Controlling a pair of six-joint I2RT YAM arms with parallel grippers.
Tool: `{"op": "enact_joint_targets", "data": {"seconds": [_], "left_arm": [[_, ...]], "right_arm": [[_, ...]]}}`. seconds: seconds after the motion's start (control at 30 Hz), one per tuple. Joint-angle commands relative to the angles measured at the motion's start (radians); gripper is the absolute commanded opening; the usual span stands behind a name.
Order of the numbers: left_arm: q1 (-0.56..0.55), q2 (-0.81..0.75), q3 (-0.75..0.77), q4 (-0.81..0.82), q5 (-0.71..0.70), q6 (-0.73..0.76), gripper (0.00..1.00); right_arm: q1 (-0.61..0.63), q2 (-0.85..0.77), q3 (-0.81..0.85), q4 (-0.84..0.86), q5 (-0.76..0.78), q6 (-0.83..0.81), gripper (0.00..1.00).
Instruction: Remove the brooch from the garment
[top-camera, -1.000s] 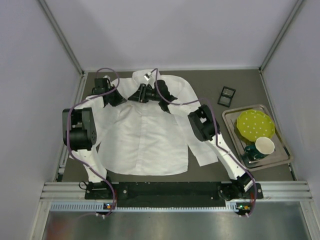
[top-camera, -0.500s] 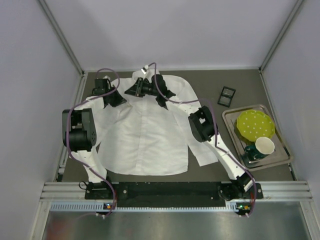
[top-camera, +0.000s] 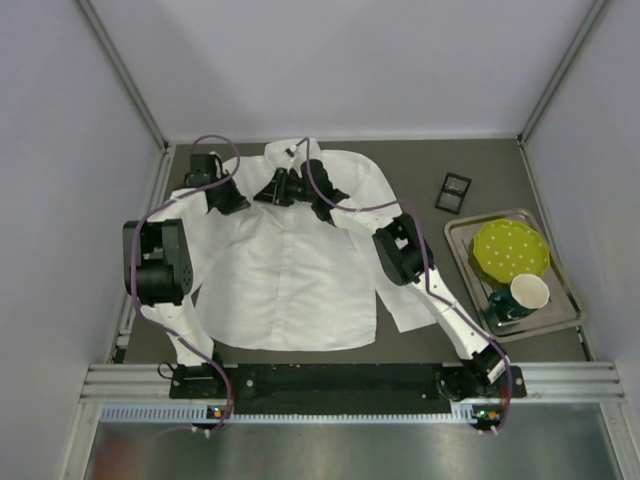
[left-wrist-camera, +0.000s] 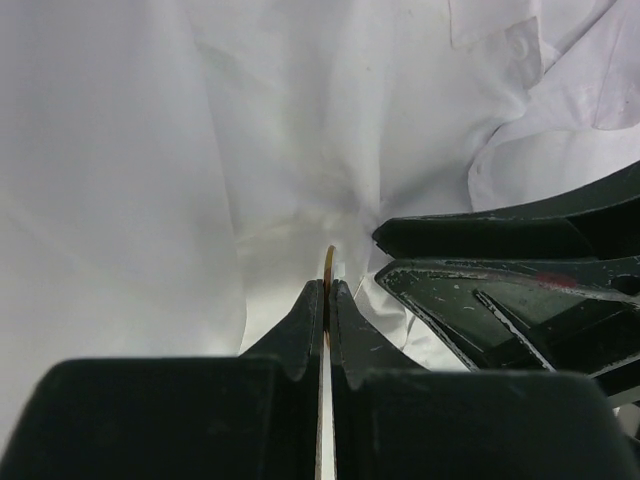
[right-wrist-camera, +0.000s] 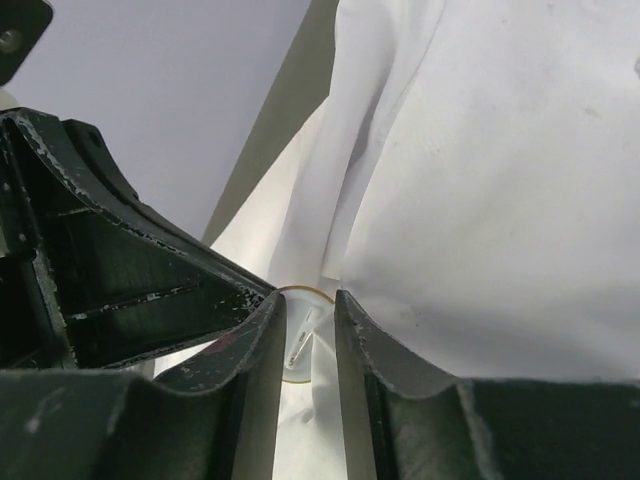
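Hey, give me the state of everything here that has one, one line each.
Shirt: spread out, front up.
Left claw: shut on the brooch.
Right claw: open, a finger each side of the brooch.
Brooch: edge-on, pinched, against the shirt.
Cup: upright on the tray.

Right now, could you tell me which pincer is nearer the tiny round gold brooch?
Left. The left pincer is shut on the tiny round gold brooch, edge-on; the right pincer straddles it, jaws apart.
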Motion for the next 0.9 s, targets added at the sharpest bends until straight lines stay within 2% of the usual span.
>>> {"op": "enact_joint_targets", "data": {"seconds": [0.0,0.17,0.3,0.5,0.67,0.87], "left_arm": [[-0.002,-0.003,0.079,-0.072,0.004,0.081,0.00],[-0.002,0.053,0.185,-0.201,0.059,0.158,0.00],[0.000,0.036,0.199,-0.259,0.006,0.159,0.00],[0.009,-0.068,0.098,-0.183,-0.172,0.104,0.00],[0.035,-0.038,0.113,-0.098,-0.085,0.061,0.00],[0.053,0.079,0.188,-0.086,-0.056,-0.005,0.00]], "right_arm": [[0.012,-0.030,-0.030,0.042,0.015,-0.030,0.29],[0.009,-0.049,-0.053,0.059,0.015,-0.031,0.40],[0.003,-0.073,-0.059,0.049,0.006,-0.036,0.43],[-0.009,-0.139,-0.076,-0.062,0.009,-0.085,0.56],[-0.037,-0.237,-0.150,-0.076,0.005,-0.096,0.64],[-0.066,-0.311,-0.209,-0.145,0.005,-0.137,0.66]]}}
